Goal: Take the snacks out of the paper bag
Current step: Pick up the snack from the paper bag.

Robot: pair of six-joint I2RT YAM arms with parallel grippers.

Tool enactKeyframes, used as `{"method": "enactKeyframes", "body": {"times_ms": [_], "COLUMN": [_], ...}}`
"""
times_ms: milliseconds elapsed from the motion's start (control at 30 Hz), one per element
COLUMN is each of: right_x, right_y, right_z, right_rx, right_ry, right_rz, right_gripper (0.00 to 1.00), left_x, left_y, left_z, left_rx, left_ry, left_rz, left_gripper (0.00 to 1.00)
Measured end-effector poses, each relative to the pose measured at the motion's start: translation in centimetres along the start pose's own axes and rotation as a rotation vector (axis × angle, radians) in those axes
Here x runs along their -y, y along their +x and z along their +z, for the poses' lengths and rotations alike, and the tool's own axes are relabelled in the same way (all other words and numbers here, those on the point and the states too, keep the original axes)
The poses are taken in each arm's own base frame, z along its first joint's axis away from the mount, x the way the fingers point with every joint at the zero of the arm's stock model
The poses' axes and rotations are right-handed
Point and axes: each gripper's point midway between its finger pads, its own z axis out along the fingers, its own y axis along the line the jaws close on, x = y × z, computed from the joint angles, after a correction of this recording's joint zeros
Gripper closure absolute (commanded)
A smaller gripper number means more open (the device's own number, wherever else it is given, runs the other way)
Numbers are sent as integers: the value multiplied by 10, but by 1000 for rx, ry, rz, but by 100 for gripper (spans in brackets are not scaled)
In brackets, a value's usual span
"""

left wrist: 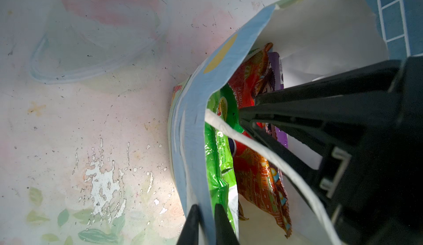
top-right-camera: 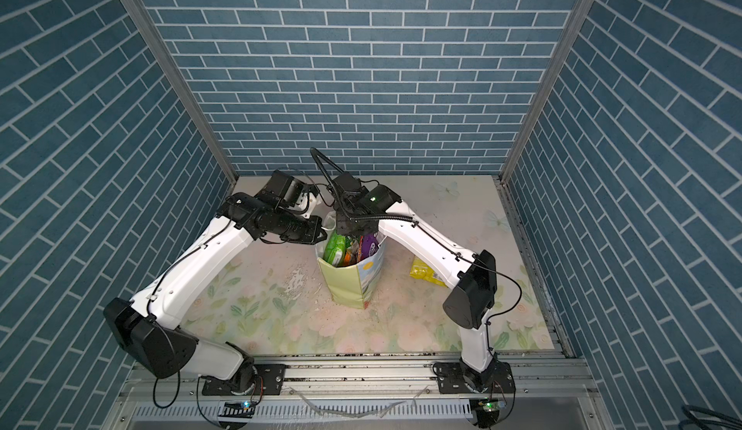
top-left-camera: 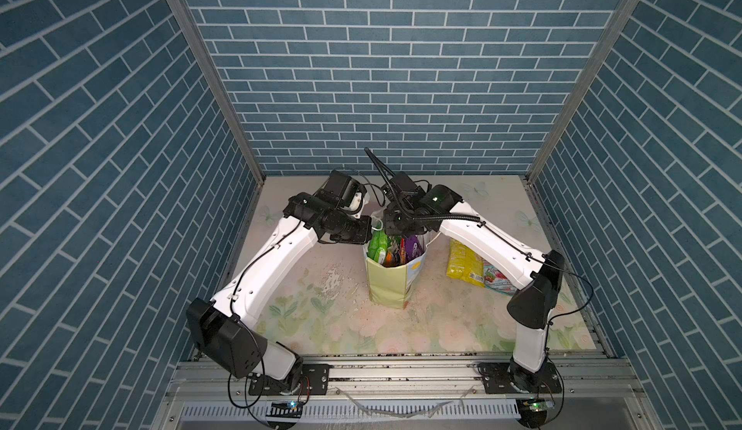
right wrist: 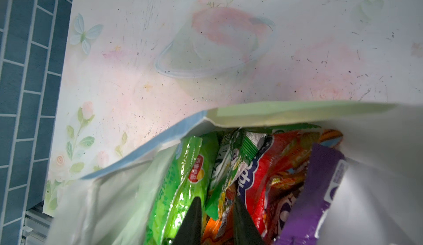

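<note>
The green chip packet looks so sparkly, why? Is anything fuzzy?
Right wrist view: light bounces off the green chip packet as white glare. Left wrist view: the right gripper, close to the lens, looks dark and soft. Both top views: the brick walls splay outward, a wide-lens effect.

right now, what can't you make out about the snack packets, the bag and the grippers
inside of the tall pale green paper bag: both top views, its walls and the packets hide how many lie below
teal-white glossy packet: a top view, the right arm covers part of it
right gripper: right wrist view, frame edge cuts the fingers; a grip on the small green packet cannot be told
</note>
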Motion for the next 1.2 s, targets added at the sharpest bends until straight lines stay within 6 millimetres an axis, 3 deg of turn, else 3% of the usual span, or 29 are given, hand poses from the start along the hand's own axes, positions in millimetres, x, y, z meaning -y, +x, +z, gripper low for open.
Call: {"method": "enactKeyframes", "body": {"times_ms": [467, 633, 767, 1200], "right_x": [3, 2, 1, 6], "right_y": [12, 12, 11, 7], "right_z": [19, 23, 25, 18], "right_rx": [-40, -39, -36, -10], "right_ry": [9, 8, 4, 6], "right_rz": [4, 6, 16, 14], "right_gripper": [80, 87, 100, 100], "left_x": [-2, -1, -1, 0], "left_y": [-3, -4, -4, -11], "left_z": [-2, -2, -2, 0], "left_rx": [5, 7, 7, 11], "left_ry": [5, 8, 7, 8], "left_rz": [2, 4, 5, 19], "left_gripper": [84, 84, 84, 84]}}
